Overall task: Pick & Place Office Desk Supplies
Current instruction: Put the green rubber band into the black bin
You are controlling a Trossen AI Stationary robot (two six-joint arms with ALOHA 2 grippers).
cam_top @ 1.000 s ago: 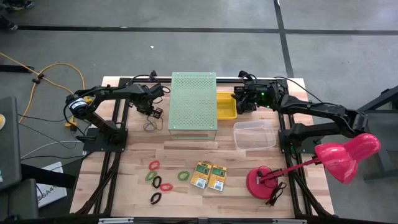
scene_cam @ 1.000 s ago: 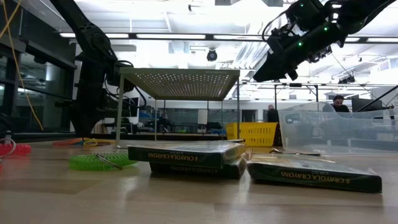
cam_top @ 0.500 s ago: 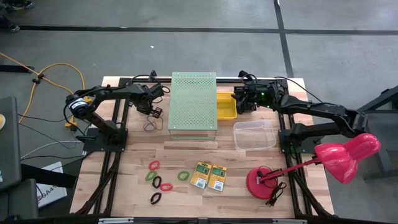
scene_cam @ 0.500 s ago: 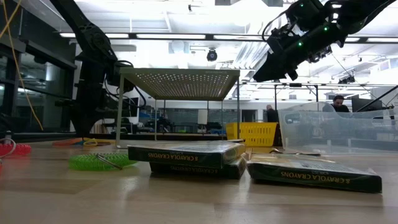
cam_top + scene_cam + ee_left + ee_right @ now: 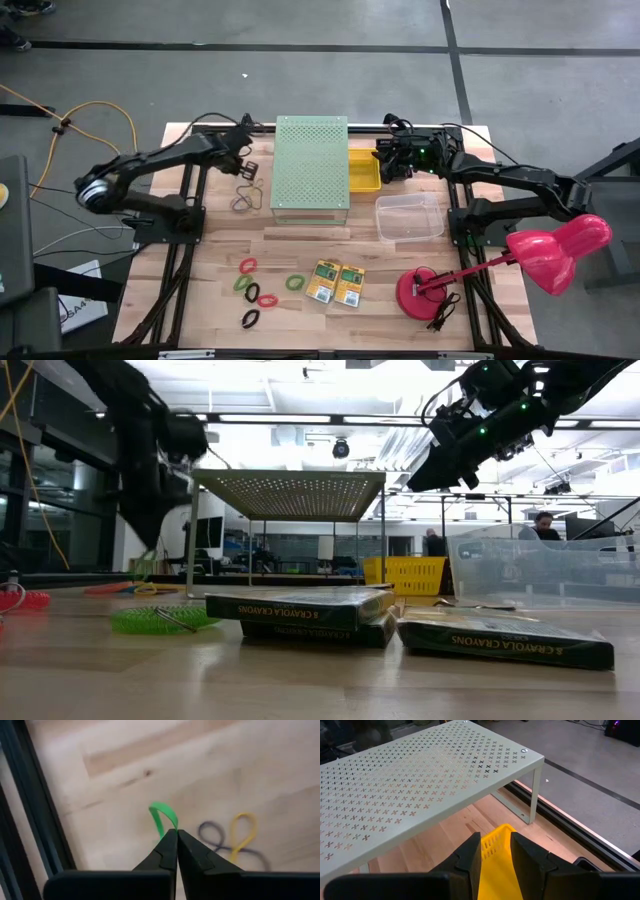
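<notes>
Two flat yellow-and-green crayon boxes (image 5: 300, 608) lay stacked on the wooden worktop (image 5: 300, 680), beside a third box (image 5: 505, 637).
</notes>
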